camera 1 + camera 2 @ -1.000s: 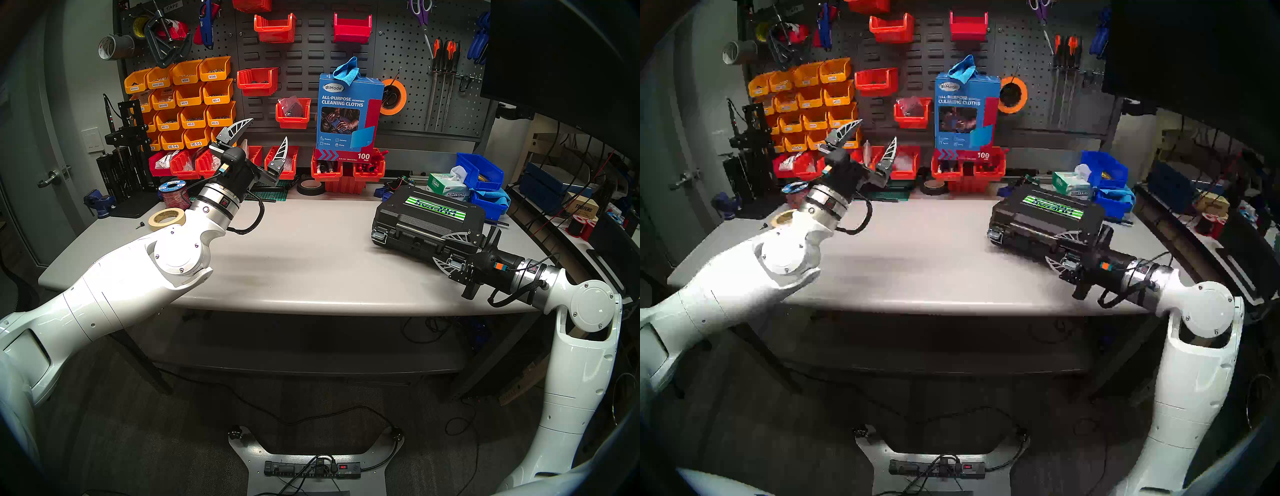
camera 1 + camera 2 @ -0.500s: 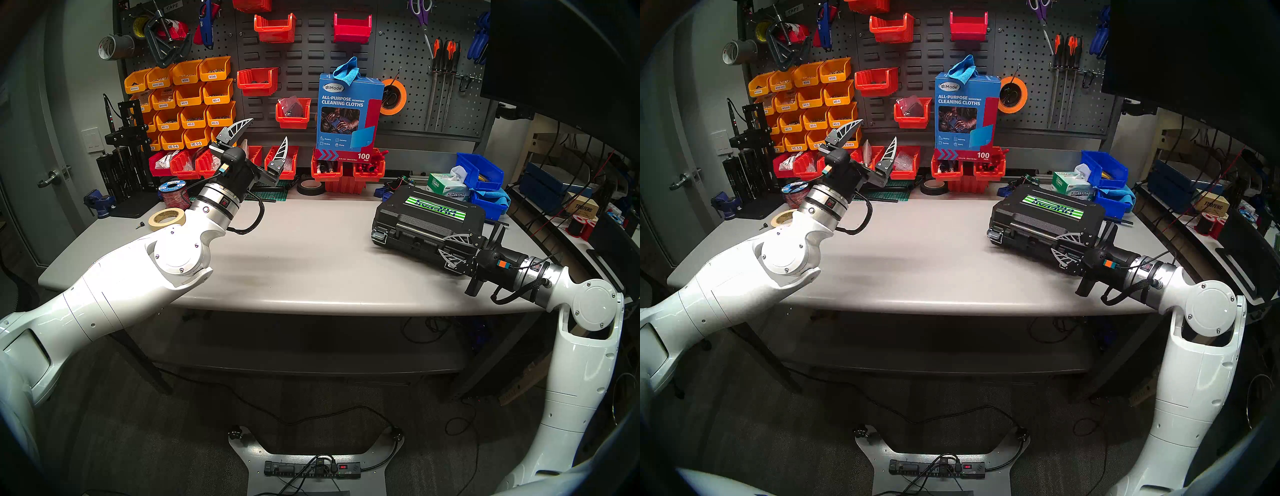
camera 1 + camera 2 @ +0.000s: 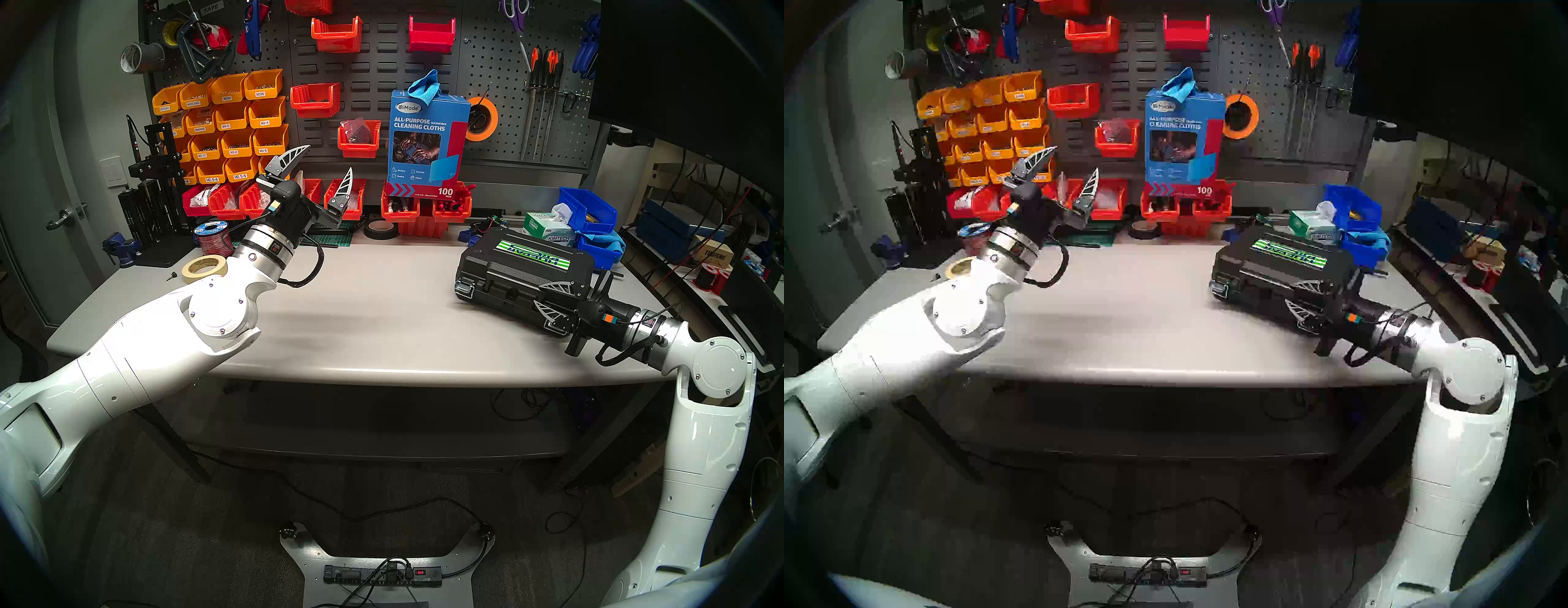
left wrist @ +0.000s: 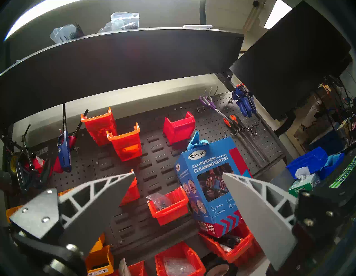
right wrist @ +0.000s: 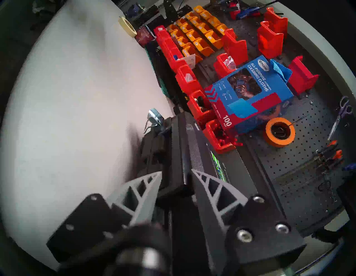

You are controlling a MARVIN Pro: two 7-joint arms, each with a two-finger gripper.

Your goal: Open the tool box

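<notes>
The black tool box (image 3: 500, 271) with the green-white-blue striped sticker lies flat at the table's right rear; it also shows in the head right view (image 3: 1272, 263). Its lid looks up. Its left silver latch (image 3: 465, 288) hangs loose and stands away from the case in the right wrist view (image 5: 154, 117). My right gripper (image 3: 551, 297) is at the box's front right. Its fingers (image 5: 210, 185) are closed on a black bar along the box's front edge (image 5: 173, 173). My left gripper (image 3: 329, 159) is open and empty, raised before the pegboard, far from the box.
Blue bins (image 3: 589, 212) and a tissue box (image 3: 547, 229) stand close behind the tool box. The blue cleaning-cloth box (image 3: 426, 140) and red bins (image 3: 449, 208) line the back. Tape rolls (image 3: 203, 267) lie at the left. A dark monitor (image 3: 679, 63) hangs over the right.
My right gripper's fingers have barely closed further and are still at the box's front edge, and the wrist has shifted slightly sideways. The left arm has not moved.
</notes>
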